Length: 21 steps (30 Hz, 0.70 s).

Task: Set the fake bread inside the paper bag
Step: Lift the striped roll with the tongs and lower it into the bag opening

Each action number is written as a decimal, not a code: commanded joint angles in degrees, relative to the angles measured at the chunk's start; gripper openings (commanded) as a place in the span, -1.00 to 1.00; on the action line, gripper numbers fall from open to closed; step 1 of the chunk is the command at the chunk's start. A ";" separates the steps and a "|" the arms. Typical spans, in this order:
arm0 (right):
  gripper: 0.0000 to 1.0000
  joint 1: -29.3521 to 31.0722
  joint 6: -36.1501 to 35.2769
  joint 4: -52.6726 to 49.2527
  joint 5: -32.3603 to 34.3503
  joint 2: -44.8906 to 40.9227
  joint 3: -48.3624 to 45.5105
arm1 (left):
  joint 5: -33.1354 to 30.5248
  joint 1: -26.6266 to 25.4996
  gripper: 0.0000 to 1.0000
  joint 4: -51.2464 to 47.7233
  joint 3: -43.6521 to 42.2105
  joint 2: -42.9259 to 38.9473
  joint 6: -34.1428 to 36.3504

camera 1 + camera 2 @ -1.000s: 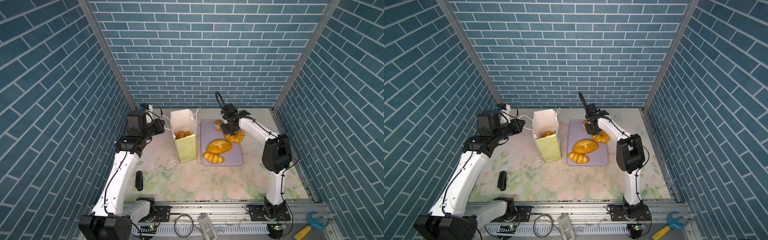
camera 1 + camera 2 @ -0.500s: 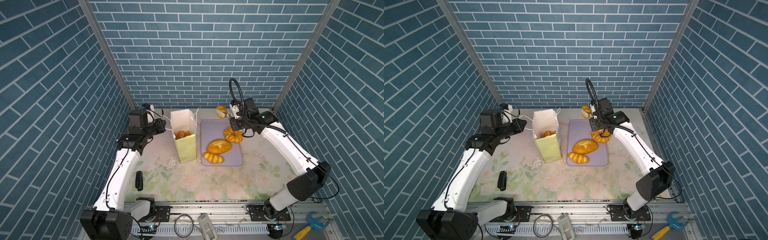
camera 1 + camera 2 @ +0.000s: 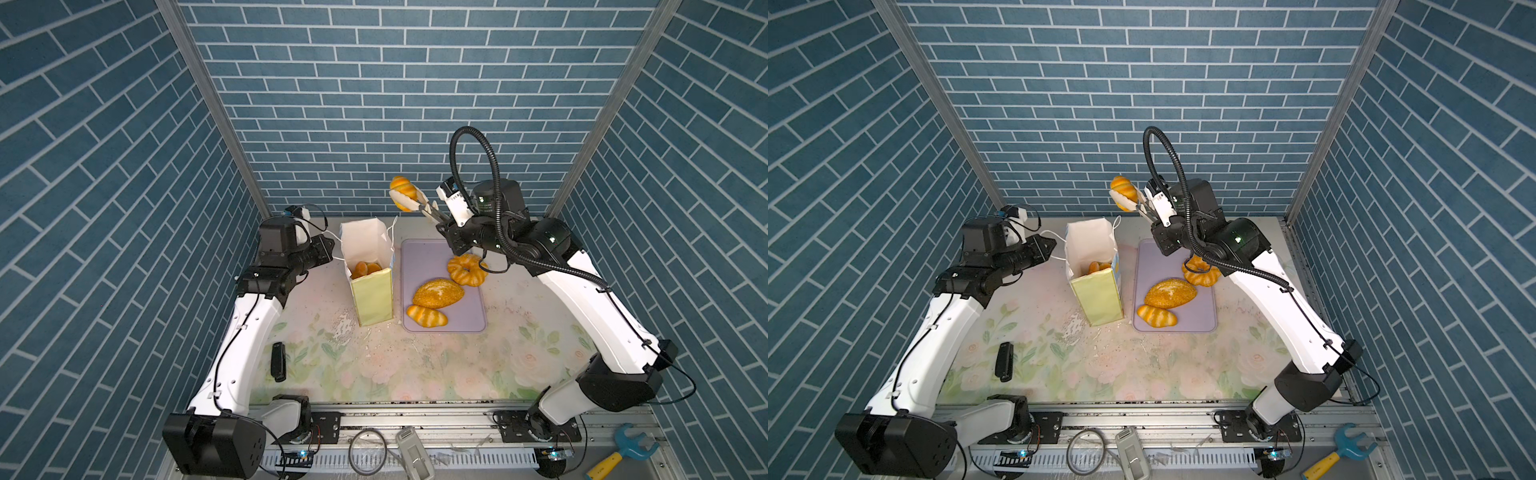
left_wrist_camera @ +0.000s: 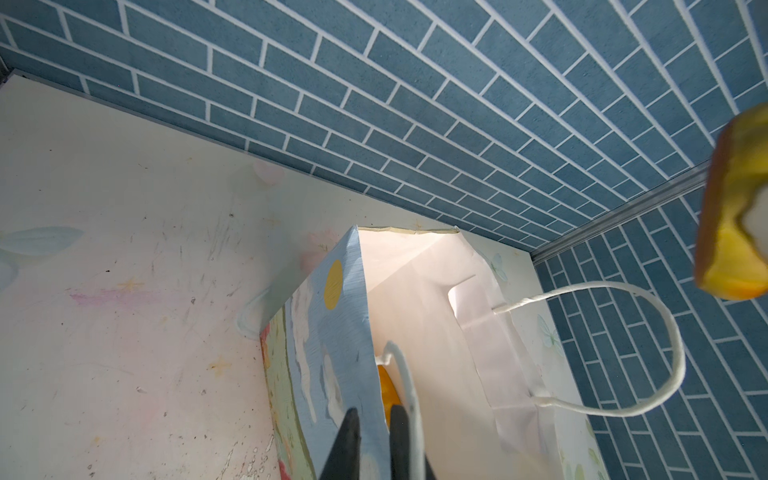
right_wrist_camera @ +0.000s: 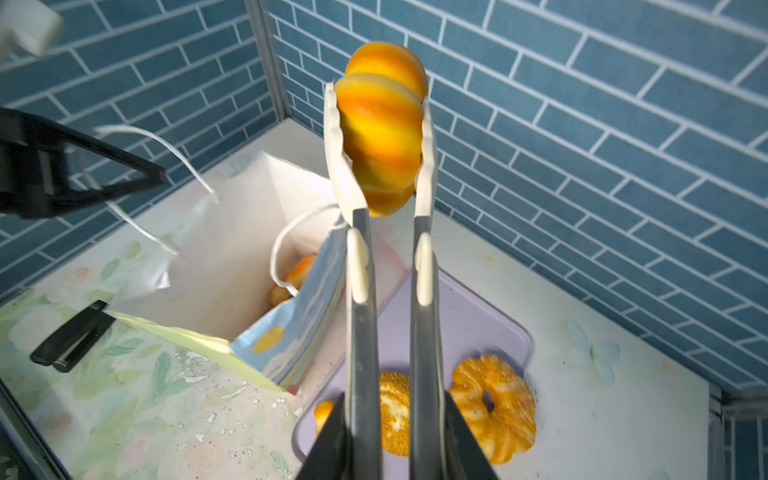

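striped roll [image 4: 735, 216] blurred and cropped, bagged pastries [image 3: 365, 268] mostly hidden

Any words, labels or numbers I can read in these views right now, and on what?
No readable text anywhere.
On the paper bag: printed picture only, no words.
On the white camera housing of the right arm: dark marks, too small to read.

Pale floral tabletop [image 3: 457, 374], with upright paper bag [image 3: 371, 301], flat lilac tray [image 3: 469, 316] just beside it, white flakes [image 3: 344, 328] at the bag's foot, small black bar [image 3: 277, 361] well apart.
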 commanded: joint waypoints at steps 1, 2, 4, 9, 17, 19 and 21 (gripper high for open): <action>-0.38 2.63 -4.36 1.47 -0.71 1.89 3.37 | 0.83 -0.30 -0.67 1.36 0.29 -1.13 -0.55; -0.38 3.18 -4.81 1.29 -0.96 2.55 4.34 | 0.93 -0.30 -0.67 1.41 0.28 -1.13 -0.67; -0.38 4.22 -5.36 0.59 -1.11 3.81 5.75 | 0.93 -0.30 -0.67 1.41 0.18 -1.37 -0.64; -0.38 6.07 -6.44 -0.68 -1.00 5.80 7.95 | 0.67 -0.30 -0.68 1.05 -0.18 -1.95 -0.55; -0.38 7.44 -6.30 -1.85 -0.76 7.19 7.79 | 0.78 -0.30 -0.67 1.33 -0.83 -2.31 -0.55; -0.38 7.57 -6.34 -2.32 -0.58 7.56 7.56 | 0.90 -0.30 -0.68 1.32 -0.89 -2.38 -0.57; -0.38 7.76 -6.29 -3.29 0.11 8.22 7.85 | 0.95 -0.30 -0.67 1.56 -1.10 -2.79 -0.56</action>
